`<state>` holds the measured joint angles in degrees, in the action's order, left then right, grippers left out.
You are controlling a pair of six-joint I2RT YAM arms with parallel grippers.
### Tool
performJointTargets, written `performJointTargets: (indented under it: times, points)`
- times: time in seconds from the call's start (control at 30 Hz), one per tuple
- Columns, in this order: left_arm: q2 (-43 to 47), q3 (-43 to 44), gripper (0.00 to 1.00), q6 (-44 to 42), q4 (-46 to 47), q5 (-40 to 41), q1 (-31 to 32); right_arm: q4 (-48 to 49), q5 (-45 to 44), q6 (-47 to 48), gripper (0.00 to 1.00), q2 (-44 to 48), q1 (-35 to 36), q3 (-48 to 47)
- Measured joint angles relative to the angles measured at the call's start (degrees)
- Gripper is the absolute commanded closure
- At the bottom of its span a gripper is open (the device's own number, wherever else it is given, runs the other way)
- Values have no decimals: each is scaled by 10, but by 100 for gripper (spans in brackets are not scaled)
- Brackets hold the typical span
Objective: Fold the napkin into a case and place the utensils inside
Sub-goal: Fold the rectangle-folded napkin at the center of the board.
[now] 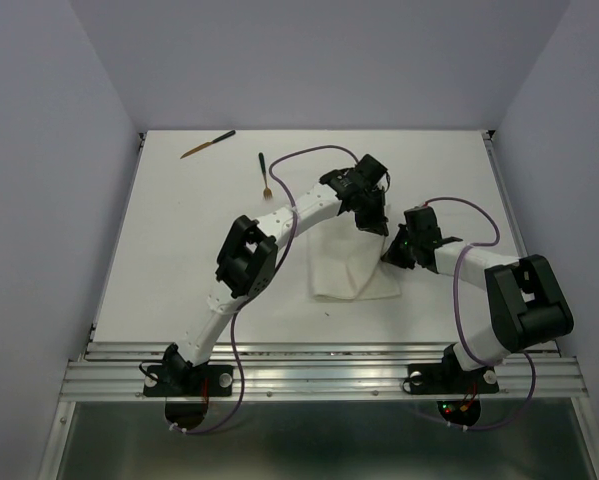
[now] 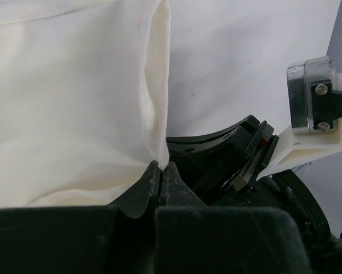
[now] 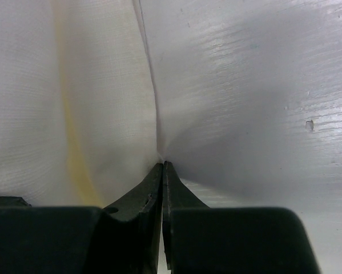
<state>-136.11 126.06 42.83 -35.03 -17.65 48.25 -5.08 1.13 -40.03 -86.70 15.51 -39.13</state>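
- While our left gripper [image 2: 160,166] pinches the napkin [image 2: 73,103], cloth spreads ahead of it.
- Our right gripper [image 3: 162,164] pinches its edge too.
- The utensils [image 1: 264,175] lie far from both.

A white table [image 1: 169,240] sits between pale lavender walls [image 1: 39,150].

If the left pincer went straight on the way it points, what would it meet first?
Likely the napkin: the left pincer is shut on its edge, and the cloth lies straight ahead.
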Motion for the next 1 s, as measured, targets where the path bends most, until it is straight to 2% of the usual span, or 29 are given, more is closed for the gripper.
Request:
performJointTargets:
  times: [0.77, 0.83, 0.87, 0.97, 1.0]
  points:
    - [-17, 0, 99, 38, 29, -44, -5, 7, 0, -8, 92, 0, 0, 3]
    - [-17, 0, 87, 38, 30, -44, -5, 6, -5, -10, 85, 1, 0, 4]
    - [-17, 0, 83, 38, 30, -44, -5, 3, -12, -9, 78, 4, 1, 4]
    - [-17, 0, 59, 35, 30, -42, -5, -27, -52, -8, 66, 27, 3, 7]
    - [-17, 0, 55, 33, 29, -38, -5, -36, -61, -7, 63, 32, 3, 7]
